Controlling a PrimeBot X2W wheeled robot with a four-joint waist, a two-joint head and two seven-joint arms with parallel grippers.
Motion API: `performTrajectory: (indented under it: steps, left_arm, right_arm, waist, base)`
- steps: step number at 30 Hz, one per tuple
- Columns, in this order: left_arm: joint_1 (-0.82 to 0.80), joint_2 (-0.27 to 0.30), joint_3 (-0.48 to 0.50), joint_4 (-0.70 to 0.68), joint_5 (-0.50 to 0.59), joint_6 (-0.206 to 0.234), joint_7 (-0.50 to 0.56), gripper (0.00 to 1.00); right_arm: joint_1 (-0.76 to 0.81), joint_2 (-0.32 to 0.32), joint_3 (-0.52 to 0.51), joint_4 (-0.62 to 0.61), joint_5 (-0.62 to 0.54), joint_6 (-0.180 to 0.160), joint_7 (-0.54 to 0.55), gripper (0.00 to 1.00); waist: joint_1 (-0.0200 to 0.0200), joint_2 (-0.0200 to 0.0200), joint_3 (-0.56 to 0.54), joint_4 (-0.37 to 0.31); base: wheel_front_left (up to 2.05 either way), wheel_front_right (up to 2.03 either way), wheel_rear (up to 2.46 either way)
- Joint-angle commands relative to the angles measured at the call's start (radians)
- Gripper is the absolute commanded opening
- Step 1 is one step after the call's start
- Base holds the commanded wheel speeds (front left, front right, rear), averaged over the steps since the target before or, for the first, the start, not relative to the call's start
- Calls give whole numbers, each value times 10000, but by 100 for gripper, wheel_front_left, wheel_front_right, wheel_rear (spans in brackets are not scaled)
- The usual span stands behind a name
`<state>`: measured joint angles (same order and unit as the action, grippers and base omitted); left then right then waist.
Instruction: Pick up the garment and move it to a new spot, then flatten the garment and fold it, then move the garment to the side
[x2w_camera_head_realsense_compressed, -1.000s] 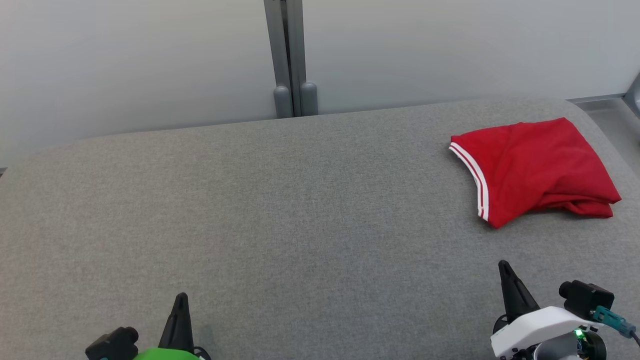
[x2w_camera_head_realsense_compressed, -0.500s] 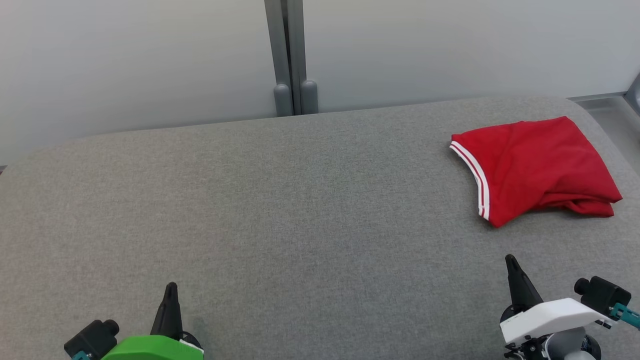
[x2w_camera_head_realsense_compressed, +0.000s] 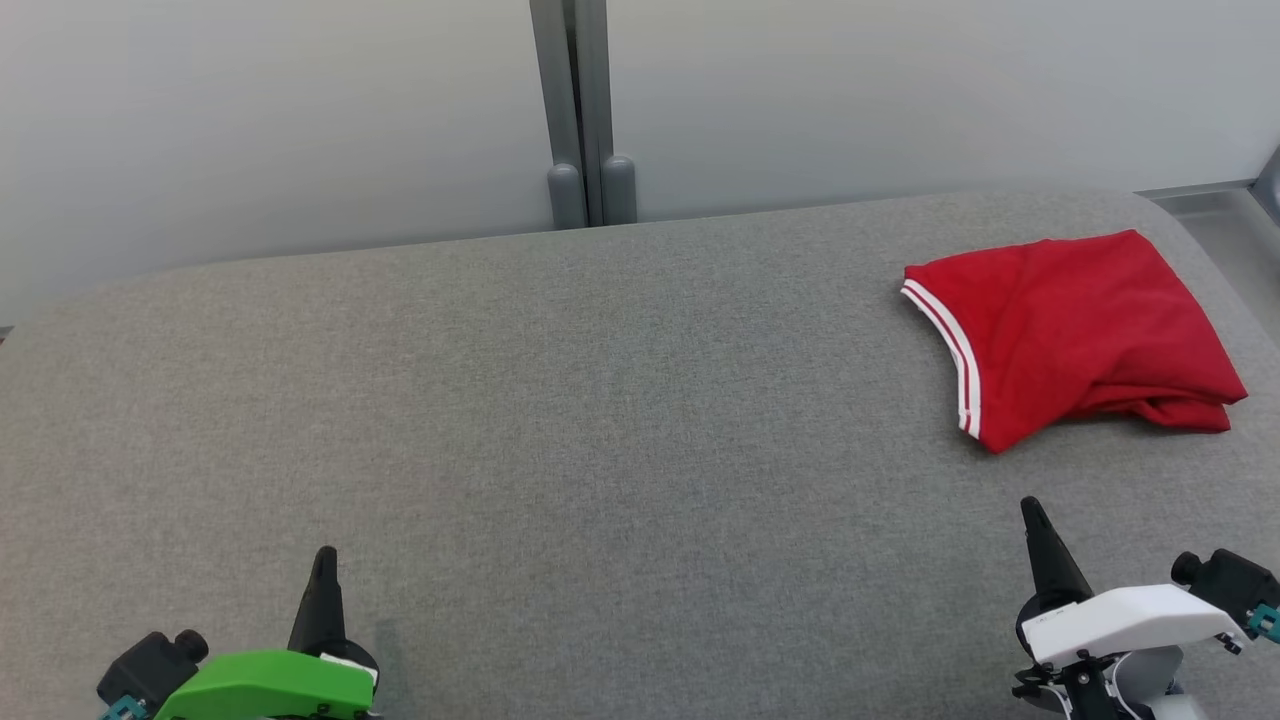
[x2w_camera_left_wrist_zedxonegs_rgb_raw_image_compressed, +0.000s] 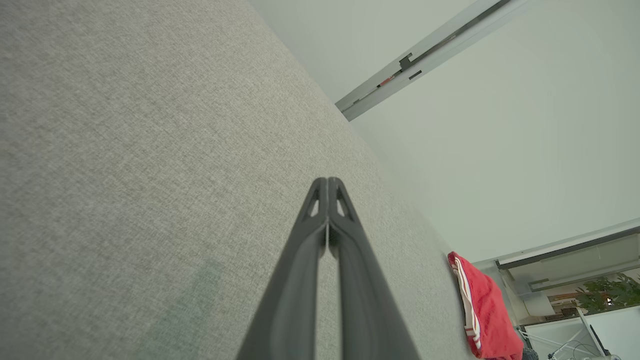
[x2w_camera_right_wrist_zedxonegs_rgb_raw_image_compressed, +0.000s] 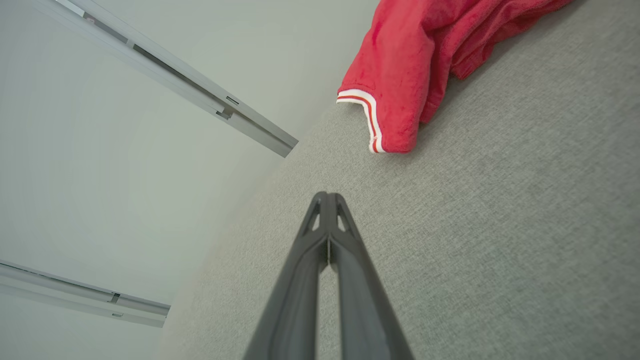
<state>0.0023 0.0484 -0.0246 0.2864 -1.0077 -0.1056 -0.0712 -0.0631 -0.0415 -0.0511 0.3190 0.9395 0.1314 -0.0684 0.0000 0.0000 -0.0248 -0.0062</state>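
Head view, surroundings: grey fabric-covered counter (x2w_camera_head_realsense_compressed: 600, 420) with rounded far corners; behind it are pale wall panels (x2w_camera_head_realsense_compressed: 250, 120), joined by a grey upright post (x2w_camera_head_realsense_compressed: 585, 110) at 12 o'clock.
Left wrist view, background: a green plant (x2w_camera_left_wrist_zedxonegs_rgb_raw_image_compressed: 607, 295) stands beyond the counter's end, past the garment.
Path to garment: plain grey counter fabric lies between the right gripper and the garment.
Garment position: the garment (x2w_camera_head_realsense_compressed: 1070, 335) lies at 2 o'clock on the counter, near the far right corner.
Garment appearance: red cloth folded into a compact, roughly four-sided bundle. A trim edge with white stripes faces 9 o'clock. Loose layers bunch along the 4 o'clock side.
Left gripper: the left gripper (x2w_camera_head_realsense_compressed: 325, 552) sits at 7 o'clock under a green housing. Fingers are pressed together with nothing between them. It is well apart from the garment.
Right gripper: the right gripper (x2w_camera_head_realsense_compressed: 1030, 503) sits at 5 o'clock under a white housing. Fingers are pressed together with nothing between them. The tip points toward the garment's striped corner but stays apart from it.
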Motion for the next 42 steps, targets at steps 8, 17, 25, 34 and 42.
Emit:
performTrajectory:
  steps: [8,17,25,34,42]
  left_arm:
    - [-423,89,250,-193,-1012,-84,278,0]
    - [-546,93,438,-233,-1847,-108,531,0]
    - [-662,94,581,-268,-2539,-137,739,0]
    - [-759,95,746,-303,-3269,-172,961,0]
    - [-864,94,869,-332,-3865,-192,1138,0]
  right_arm:
    - [-276,-68,-126,-246,1089,-5,307,0]
    - [-325,-75,-215,-337,2022,-6,563,0]
    - [-357,-81,-283,-409,2785,-6,769,0]
    - [-391,-88,-357,-486,3594,-6,987,0]
    - [-395,-93,-421,-545,4251,-6,1170,0]
  waist:
    - [0,0,30,7]
    - [0,0,62,14]
    - [0,0,90,20]
    - [0,0,122,27]
    - [0,0,150,33]
  base:
    - [0,0,0]
    - [0,0,0]
    - [0,0,0]
    - [0,0,0]
    - [0,0,0]
